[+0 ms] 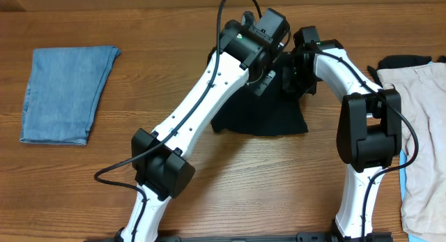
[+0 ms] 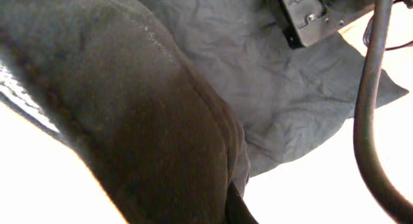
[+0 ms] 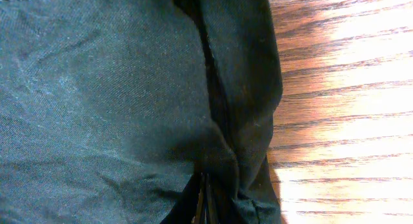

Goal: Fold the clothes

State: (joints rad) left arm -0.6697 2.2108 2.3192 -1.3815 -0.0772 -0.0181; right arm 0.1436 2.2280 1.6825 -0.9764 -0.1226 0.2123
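The black garment [image 1: 268, 116] lies in a loose heap on the worktop [image 1: 244, 179], near its far edge, under both wrists. It looks limp, light and matte, with soft creases. It should sag and fold wherever it is lifted, and a hem or corner looks like the safest place to hold, since a pinch in the middle would only bunch it.

The left claw [image 1: 273, 73] sits over the garment's far left part and the right claw [image 1: 298, 78] over its far right part. Both are closed tight. In the right wrist view the cloth [image 3: 97, 88] gathers into a tight pleat at the bottom edge, so that claw seems to pinch a fold. In the left wrist view a raised ridge of cloth [image 2: 148, 121] fills the lens, so this claw probably holds a fold too, but its fingers are hidden.

The arms cover the garment's far half from above, so its outline, sleeves and hems cannot be made out. The right wrist view shows the fingertips.

A folded light-blue denim piece [image 1: 66, 95] lies well apart from the black garment on the left arm's side. A beige piece [image 1: 421, 130] lies well apart on the right arm's side, cut off by the frame edge. Something dark lies at its far end, too small to identify.
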